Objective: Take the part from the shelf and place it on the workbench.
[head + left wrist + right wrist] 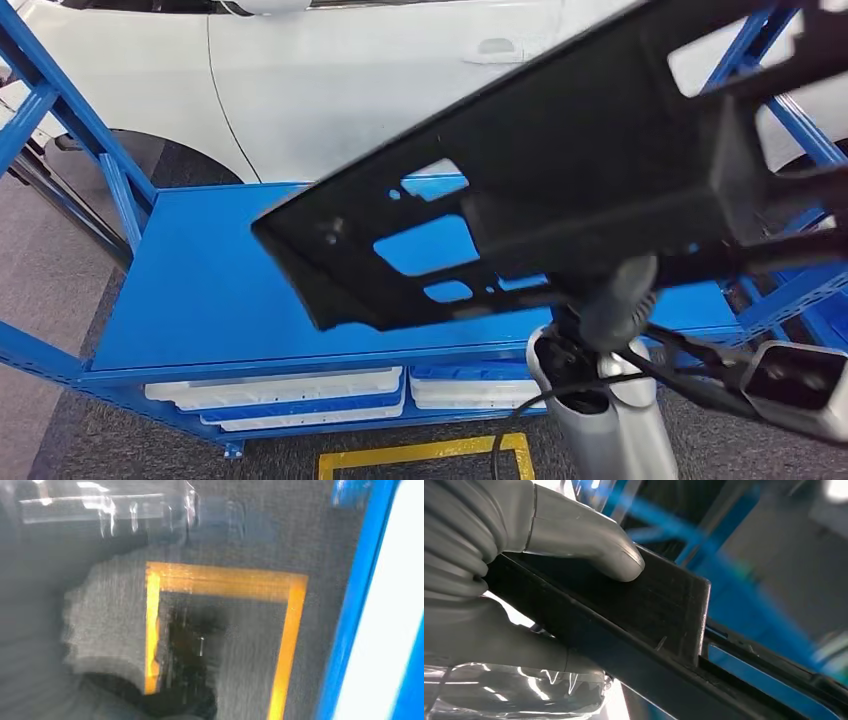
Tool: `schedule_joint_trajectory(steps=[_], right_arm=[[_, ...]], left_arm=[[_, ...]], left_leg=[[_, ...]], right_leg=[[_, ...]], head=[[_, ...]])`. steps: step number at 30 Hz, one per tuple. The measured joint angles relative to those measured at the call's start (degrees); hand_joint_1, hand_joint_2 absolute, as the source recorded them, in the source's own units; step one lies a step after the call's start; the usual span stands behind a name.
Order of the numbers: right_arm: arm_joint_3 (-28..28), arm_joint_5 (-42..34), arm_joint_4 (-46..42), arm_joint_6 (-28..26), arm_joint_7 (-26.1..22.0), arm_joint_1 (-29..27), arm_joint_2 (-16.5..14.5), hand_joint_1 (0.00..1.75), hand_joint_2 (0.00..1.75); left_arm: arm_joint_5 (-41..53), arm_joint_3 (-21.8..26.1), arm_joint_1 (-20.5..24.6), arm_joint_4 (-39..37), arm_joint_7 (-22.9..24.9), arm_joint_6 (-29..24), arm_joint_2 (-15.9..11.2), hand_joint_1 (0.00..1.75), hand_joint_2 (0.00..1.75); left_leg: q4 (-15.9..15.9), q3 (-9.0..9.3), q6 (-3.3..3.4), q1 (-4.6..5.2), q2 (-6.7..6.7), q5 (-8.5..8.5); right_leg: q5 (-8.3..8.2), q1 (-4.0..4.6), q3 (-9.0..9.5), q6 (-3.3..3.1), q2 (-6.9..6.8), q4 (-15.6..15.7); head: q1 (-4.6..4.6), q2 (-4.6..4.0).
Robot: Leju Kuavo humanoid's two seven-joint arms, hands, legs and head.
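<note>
Shelf: the big blue metal shelf is standing under the part.
Part: the flat black plastic part with holes is hanging tilted above it, lifted for carrying.
Right hand: the grey right hand is gripping the part's edge, thumb pressing on top.
Left hand: cannot tell.

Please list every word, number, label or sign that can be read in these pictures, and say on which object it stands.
None: no view shows readable text.
The black part, held in the right hand, carries no print, only cut-outs.
The blue shelf, the white trays and the white car show no label.
The yellow floor marking is a plain outline, without letters.
</note>
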State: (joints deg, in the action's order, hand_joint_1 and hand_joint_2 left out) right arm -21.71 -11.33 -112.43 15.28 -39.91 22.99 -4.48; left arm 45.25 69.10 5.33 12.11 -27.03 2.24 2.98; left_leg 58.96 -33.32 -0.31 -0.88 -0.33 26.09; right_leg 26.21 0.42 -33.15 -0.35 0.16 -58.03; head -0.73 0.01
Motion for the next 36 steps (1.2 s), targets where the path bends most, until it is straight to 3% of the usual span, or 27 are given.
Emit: schedule_joint_trajectory(steps=[2,4,7,8,9,10,12,14,17,19,22,23,24,25,27,29,33,34,36], right_arm=[[-0.1,-1.6,-2.5,2.1,0.5,-0.4,0.3,1.75,1.75],[-0.1,-2.6,-4.1,3.1,0.8,-0.5,0.6,1.75,1.75],[-0.4,-2.8,-5.3,3.3,1.4,-0.5,1.2,1.75,1.75],[-0.6,-2.6,-5.4,3.3,1.6,-0.6,1.4,1.75,1.75],[-0.9,-2.4,-5.4,3.2,1.8,-0.7,1.6,1.75,1.75],[-1.3,-2.2,-5.3,3.2,1.8,-0.8,1.8,1.75,1.75],[-2.1,-1.7,-5.2,3.2,1.3,-1.0,2.1,1.75,1.75],[-2.8,-1.5,-5.2,3.2,1.0,-1.1,2.2,1.75,1.75],[-3.5,-1.5,-5.1,3.2,0.8,-1.2,2.4,1.75,1.75],[-3.8,-1.5,-5.0,3.2,0.7,-1.3,2.4,1.75,1.75],[-4.3,-1.5,-4.9,3.2,0.7,-1.4,2.5,1.75,1.75],[-4.4,-1.5,-4.8,3.2,0.7,-1.5,2.5,1.75,1.75],[-4.5,-1.5,-4.7,3.2,0.7,-1.6,2.5,1.75,1.75],[-4.6,-1.5,-4.7,3.2,0.7,-1.7,2.5,1.75,1.75],[-4.7,-1.4,-4.6,3.2,0.7,-1.8,2.5,1.75,1.75],[-4.9,-1.4,-4.6,3.2,0.7,-1.8,2.5,1.75,1.75],[-5.9,-0.3,-4.2,3.1,0.8,-1.8,2.8,1.75,1.75],[-6.4,-0.2,-3.8,3.0,0.8,-1.8,3.0,1.75,1.75],[-7.7,-0.6,-2.8,2.8,1.0,-1.8,3.4,1.75,1.75]], left_arm=[[-0.1,0.1,0.1,0.0,0.0,-0.2,0.0,0.00,1.75],[-0.1,0.3,0.1,0.0,0.0,-0.3,-0.1,0.00,1.75],[-0.2,0.6,0.2,0.0,0.2,-0.7,-0.1,0.00,1.75],[-0.3,0.7,0.3,0.0,0.4,-0.8,-0.1,0.00,1.75],[-0.3,0.8,0.3,0.0,0.6,-0.8,-0.1,0.00,1.75],[-0.3,0.9,0.3,0.0,0.7,-0.9,-0.1,0.00,1.75],[-0.3,1.0,0.3,0.0,0.9,-0.9,-0.1,0.00,1.75],[-0.3,1.0,0.4,0.0,1.0,-0.9,-0.1,0.00,1.75],[-0.3,1.1,0.5,0.0,1.0,-0.9,-0.1,0.00,1.75],[-0.3,1.1,0.6,0.0,1.1,-0.9,-0.2,0.00,1.75],[-0.3,1.1,0.6,0.0,1.1,-0.9,-0.3,0.00,1.75],[-0.3,1.1,0.5,0.0,1.1,-0.9,-0.3,0.00,1.75],[-0.3,1.1,0.5,0.0,1.1,-0.9,-0.3,0.00,1.75],[-0.3,1.1,0.5,0.0,1.1,-0.9,-0.3,0.00,1.75],[-0.3,1.1,0.6,0.0,1.1,-0.9,-0.4,0.00,1.75],[-0.3,1.1,0.7,0.0,1.1,-0.9,-0.5,0.00,1.75],[-0.5,1.1,0.6,0.0,1.6,-1.4,-0.5,0.00,1.75],[-0.6,1.1,0.7,0.0,1.8,-1.6,-0.6,0.00,1.75],[-0.6,1.2,0.8,0.0,1.9,-1.8,-0.6,0.00,1.75]], left_leg=[[-0.5,0.17,0.64,-0.04,0.00,-0.04],[-0.9,0.36,1.27,-0.22,0.04,-0.32],[-1.0,0.32,1.68,-0.27,0.09,-0.49],[-1.0,0.30,1.69,-0.25,0.11,-0.49],[-0.9,0.30,1.69,-0.24,0.11,-0.50],[-0.9,0.33,1.67,-0.23,0.09,-0.49],[-0.8,0.44,1.53,-0.22,-0.02,-0.45],[-0.7,0.37,1.03,-0.07,-0.11,-0.45],[-1.0,0.32,-0.05,0.01,-0.13,-0.59],[0.3,-0.22,-0.57,-0.01,-0.07,0.65],[10.4,-4.52,-0.93,-0.06,-0.01,6.34],[13.8,-6.00,-1.00,-0.07,-0.01,7.65],[15.4,-6.66,-1.01,-0.07,-0.01,7.92],[14.8,-6.15,-0.94,-0.07,-0.01,7.05],[7.3,-2.18,-0.59,-0.06,0.01,3.40],[0.6,1.24,-0.16,0.13,-0.01,1.04],[-1.1,1.47,0.91,0.22,-0.03,0.03],[-1.3,1.27,1.32,0.11,0.04,-0.34],[-1.5,0.55,1.88,-0.04,0.17,-1.10]], right_leg=[[0.06,-0.10,-0.09,0.55,0.06,-0.1],[1.61,-0.24,-0.88,1.21,0.05,-2.2],[6.78,-0.68,-5.90,2.11,0.02,-12.8],[7.61,-0.83,-7.38,2.27,0.01,-15.8],[7.32,-0.95,-7.86,2.33,0.00,-16.7],[6.01,-1.04,-7.21,2.30,-0.01,-15.3],[2.08,-1.13,-3.29,1.96,-0.02,-7.2],[-0.08,-0.88,-0.46,1.45,0.01,-1.1],[-0.50,-0.71,-0.25,0.61,0.10,0.1],[-0.93,-0.97,-0.14,-0.18,-0.03,0.7],[-1.29,-0.84,-0.34,-0.86,-0.26,1.0],[-1.35,-0.71,-0.48,-0.94,-0.27,0.9],[-1.40,-0.61,-0.59,-1.00,-0.28,0.9],[-1.42,-0.54,-0.65,-1.02,-0.27,0.8],[-1.42,-0.47,-0.68,-0.91,-0.25,0.5],[-1.51,-0.25,-0.92,-0.48,-0.21,0.1],[-1.72,-0.24,-1.45,0.78,-0.13,-0.1],[-0.78,-0.30,-1.85,1.12,-0.12,-1.0],[3.31,-0.58,-3.88,1.74,-0.11,-6.1]], head=[[0.02,0.01],[-0.18,0.01],[-0.45,0.00],[-0.45,0.00],[-0.47,0.01],[-0.47,0.01],[-0.47,0.00],[-0.44,-0.01],[-0.40,-0.01],[-0.34,-0.01],[-0.14,-0.01],[-0.12,-0.01],[-0.11,-0.01],[-0.10,-0.01],[-0.09,-0.01],[-0.12,-0.01],[-0.15,-0.01],[-0.20,-0.01],[-0.27,-0.01]])
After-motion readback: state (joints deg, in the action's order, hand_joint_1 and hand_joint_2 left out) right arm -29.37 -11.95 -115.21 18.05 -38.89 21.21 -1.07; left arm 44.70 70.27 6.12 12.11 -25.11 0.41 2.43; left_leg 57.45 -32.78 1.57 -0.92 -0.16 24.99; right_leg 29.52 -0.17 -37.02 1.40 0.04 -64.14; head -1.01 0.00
